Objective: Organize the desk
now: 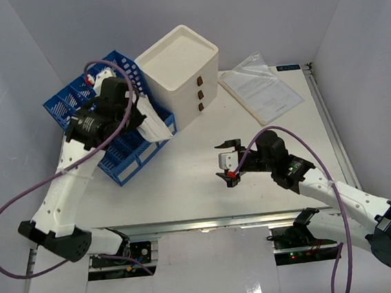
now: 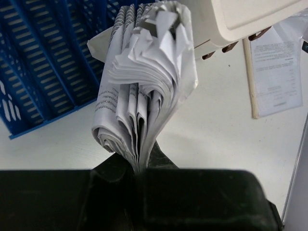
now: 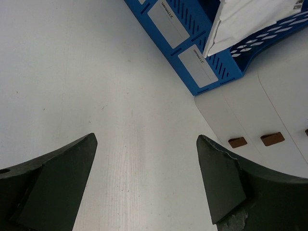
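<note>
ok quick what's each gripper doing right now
Left gripper: closed on a crumpled wad of papers.
Right gripper: open, holding nothing, above the desk.

White left arm (image 1: pixel 60 197) and right arm (image 1: pixel 349 199), black at the joints, each trailing a purple cable (image 1: pixel 319 159); red fitting (image 1: pixel 231 176) by right wrist.

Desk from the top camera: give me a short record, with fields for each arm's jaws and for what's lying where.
Left jaws: shut on papers, over the tray
Right jaws: open, empty, above bare desk
Tray: blue, far left, beside the box
Box: white, three brown handles, far centre
Sheet: flat, far right
</note>
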You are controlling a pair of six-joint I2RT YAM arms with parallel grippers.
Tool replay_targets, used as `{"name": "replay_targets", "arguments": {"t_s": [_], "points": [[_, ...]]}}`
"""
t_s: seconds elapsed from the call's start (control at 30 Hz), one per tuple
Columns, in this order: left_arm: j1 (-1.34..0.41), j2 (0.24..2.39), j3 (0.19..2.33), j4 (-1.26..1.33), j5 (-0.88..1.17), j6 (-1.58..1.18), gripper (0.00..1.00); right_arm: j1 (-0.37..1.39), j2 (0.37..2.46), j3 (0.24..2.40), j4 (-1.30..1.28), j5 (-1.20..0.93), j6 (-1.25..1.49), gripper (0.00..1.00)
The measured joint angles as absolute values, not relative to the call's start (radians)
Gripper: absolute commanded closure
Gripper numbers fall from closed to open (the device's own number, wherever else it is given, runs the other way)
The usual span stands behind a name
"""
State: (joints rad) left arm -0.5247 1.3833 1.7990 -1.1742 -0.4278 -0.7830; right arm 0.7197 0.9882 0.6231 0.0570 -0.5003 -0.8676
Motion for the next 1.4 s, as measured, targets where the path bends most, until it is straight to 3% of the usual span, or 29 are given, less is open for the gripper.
{"name": "replay_targets", "arguments": {"t_s": [0.33, 0.77, 1.4], "points": [[-0.525, 1.088, 1.628, -1.223, -0.453, -0.846, 1.00, 0.720, 0.992, 0.623, 0.057, -0.501, -0.868, 0.10], [-0.525, 1.296, 1.672, -1.182, -0.429, -0.800, 1.00, 0.719, 0.992, 0.622, 0.060, -0.500, -0.872, 0.10], [-0.528, 1.607, 1.995, -1.248, -0.574, -0.687, 1.00, 0.719, 0.984, 0.607, 0.063, -0.497, -0.873, 0.10]]}}
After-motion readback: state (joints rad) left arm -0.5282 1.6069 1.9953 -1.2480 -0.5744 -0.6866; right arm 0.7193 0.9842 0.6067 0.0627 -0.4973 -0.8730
